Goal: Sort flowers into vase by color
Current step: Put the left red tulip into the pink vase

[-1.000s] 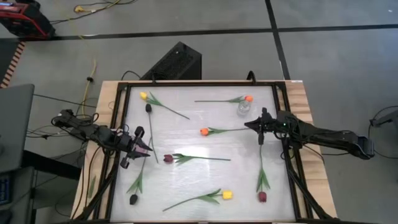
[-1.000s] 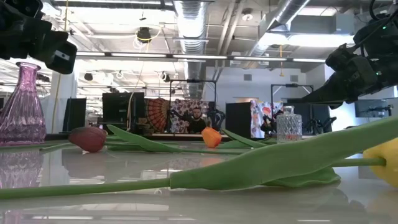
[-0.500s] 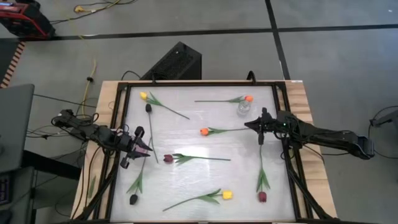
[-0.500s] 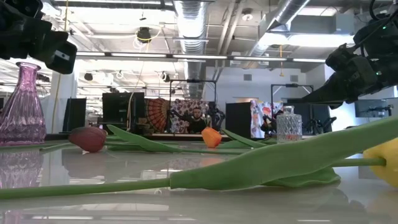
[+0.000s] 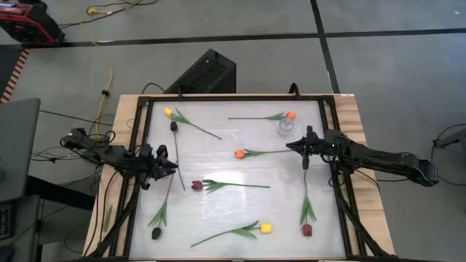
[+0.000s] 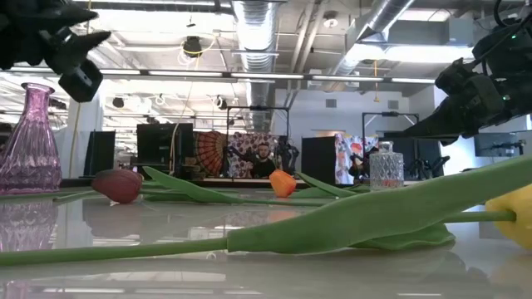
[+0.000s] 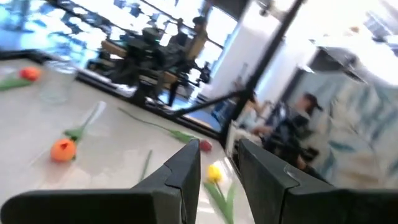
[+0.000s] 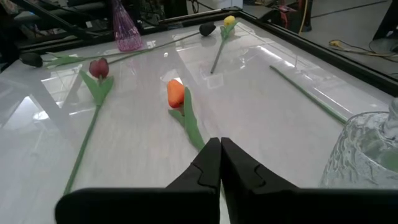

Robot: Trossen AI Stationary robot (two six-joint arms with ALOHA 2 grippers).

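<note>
Several artificial tulips lie flat on the white table: yellow (image 5: 168,112), dark (image 5: 174,126), orange (image 5: 291,115), orange (image 5: 238,153), maroon (image 5: 196,185), dark (image 5: 156,233), yellow (image 5: 266,228) and maroon (image 5: 306,230). A purple vase (image 6: 29,137) stands near the left edge. In the high view my left gripper (image 5: 169,166) is over it, and it is open by a narrow gap (image 7: 217,163). My right gripper (image 5: 290,146) is shut (image 8: 221,155). It hovers over the stem end of the middle orange tulip (image 8: 176,93). A clear glass vase (image 5: 285,127) stands beside it.
A black frame (image 5: 218,98) runs round the table top. The far orange tulip's stem (image 8: 308,93) lies between the glass vase (image 8: 367,149) and the far edge. A long green leaf (image 6: 357,220) fills the low view's foreground. Bare surface lies at the middle of the far half (image 5: 247,135).
My left gripper has turned about its wrist and tipped upward, shifting slightly toward the table's far left. It now covers the purple vase in the high view. The right arm and the flowers have kept still.
</note>
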